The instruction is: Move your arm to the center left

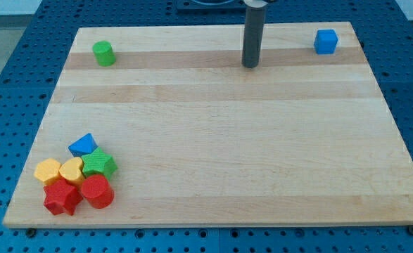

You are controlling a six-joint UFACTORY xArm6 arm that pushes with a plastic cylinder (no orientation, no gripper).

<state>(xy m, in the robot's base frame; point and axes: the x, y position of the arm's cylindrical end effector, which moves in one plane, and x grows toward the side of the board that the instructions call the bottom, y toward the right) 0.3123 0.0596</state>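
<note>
Apparently touching nothing, my tip (250,65) between green cylinder (104,53) and blue cube (326,41).

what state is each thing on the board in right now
my tip: on the board near the view's top, touching no block
green cylinder: alone, top left
blue cube: alone, top right
blue block, green star, yellow block, yellow heart, red star, red cylinder: clustered, bottom left

Smooth, pale wooden board (213,140)
</note>
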